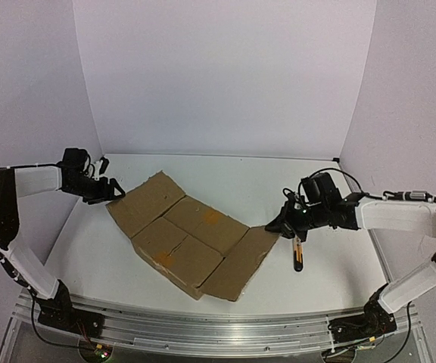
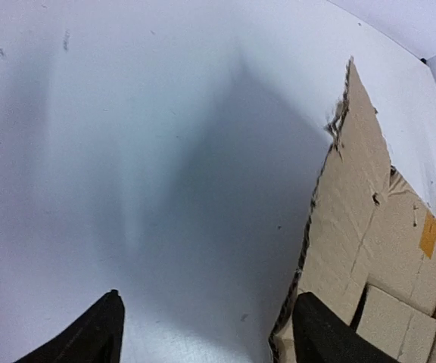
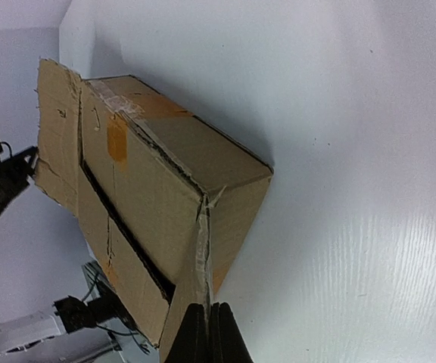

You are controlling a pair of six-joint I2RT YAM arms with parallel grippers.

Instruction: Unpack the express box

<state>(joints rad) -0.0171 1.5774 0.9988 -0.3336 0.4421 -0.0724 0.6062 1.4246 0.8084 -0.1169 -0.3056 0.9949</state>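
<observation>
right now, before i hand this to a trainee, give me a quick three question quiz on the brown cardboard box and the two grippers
1. True or false: the left gripper is clamped shut on the brown corrugated cardboard express box.
2. What is the right gripper pinching? A) the edge of the box's right-side flap B) an orange tape patch C) nothing
3. How many outer flaps lie folded outward from the box?

Key: 1 false, its jaws stand open beside the left-side flap. 2 A. 3 two, one on each side.
</observation>
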